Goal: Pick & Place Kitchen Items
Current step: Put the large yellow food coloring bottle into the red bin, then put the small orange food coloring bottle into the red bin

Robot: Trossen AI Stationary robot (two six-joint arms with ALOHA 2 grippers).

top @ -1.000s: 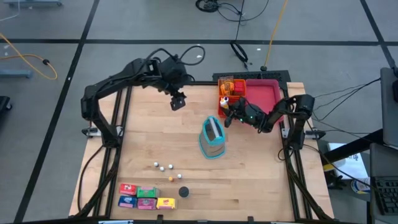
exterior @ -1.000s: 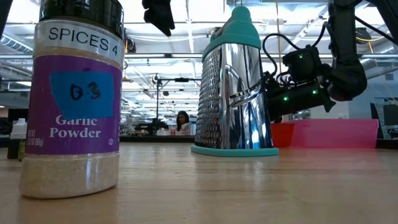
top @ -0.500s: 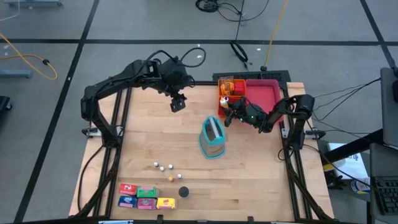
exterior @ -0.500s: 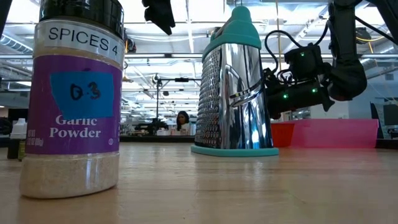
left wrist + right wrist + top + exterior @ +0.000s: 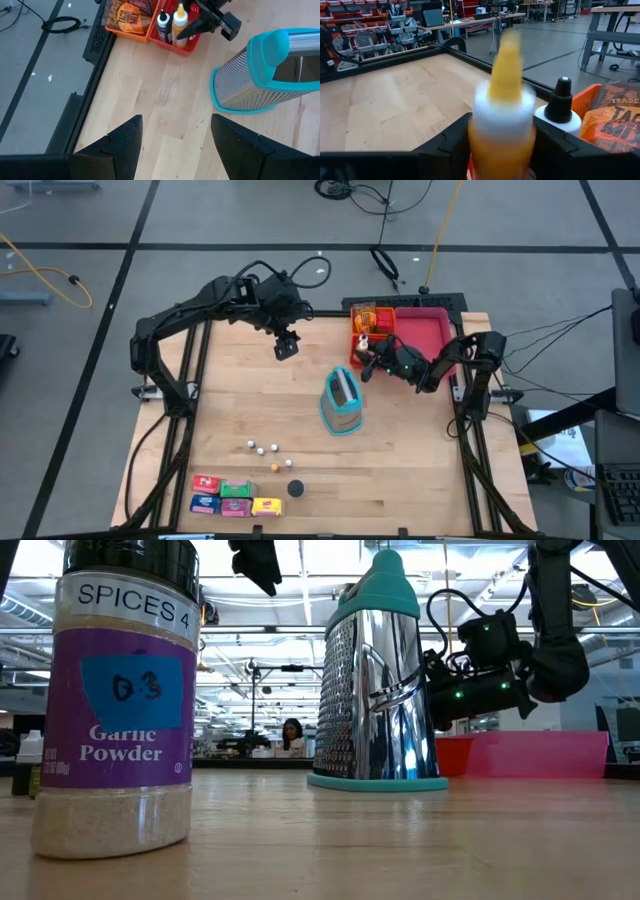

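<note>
My right tool [image 5: 502,145] is opening around a yellow-capped squeeze bottle [image 5: 503,117], its two fingers [image 5: 452,145] letting go of the bottle's sides while the nozzle points up. In the high view the right tool [image 5: 372,358] sits at the edge of the orange tray [image 5: 362,315], where the bottle stands next to a black-capped bottle [image 5: 560,107]; I judge the grip is low on the body to release it beside its neighbour. My left tool [image 5: 172,145] hangs partly open above bare desk [image 5: 240,400], waiting near the desk's far side. The grater [image 5: 342,402] stands upright mid-desk. The remaining kitchen items lie well apart at the near edge: the small boxes [image 5: 235,497], the white pieces [image 5: 262,448] and the garlic powder jar [image 5: 125,700].
</note>
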